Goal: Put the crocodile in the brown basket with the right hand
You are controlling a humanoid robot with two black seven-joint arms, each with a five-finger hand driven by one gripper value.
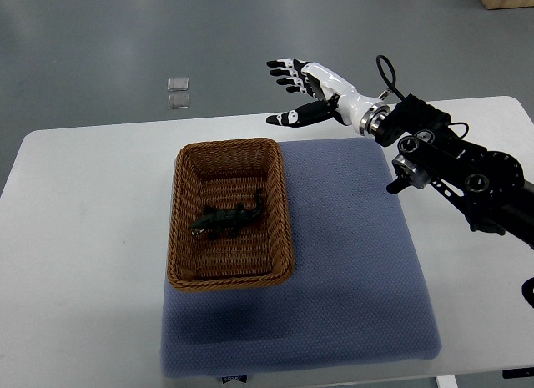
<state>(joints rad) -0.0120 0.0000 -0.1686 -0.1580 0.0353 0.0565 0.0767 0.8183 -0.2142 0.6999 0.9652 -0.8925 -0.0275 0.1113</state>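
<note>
Closest to the camera is the front edge of the blue-grey mat (350, 263), which the brown basket (229, 281) sits on, over toward the mat's left side.

Now the main thing: the crocodile (227, 217) is inside the basket. It's lying flat on the woven floor, roughly in the middle, body running diagonally with one end pointing at the basket's far right corner. Nothing is touching it.

Going outward from the basket, the mat stretches off to its right and toward the camera, and both rest on a white table (83, 238). The right hand (313, 92) is up beyond the basket's far right corner, well apart from it, about over the far edge of the table. Its fingers (284, 67) are splayed out and loose with nothing in them, thumb sticking out below. The arm comes in from the right side. No left arm showing anywhere.

Beyond the basket's far side, on the grey floor, there are two small clear squares (178, 92). No idea what they are.

So progress-wise I'd call this basically finished: croc is in the basket and the hand is empty and clear of it. If anything's left, it's just parking the arm.
</note>
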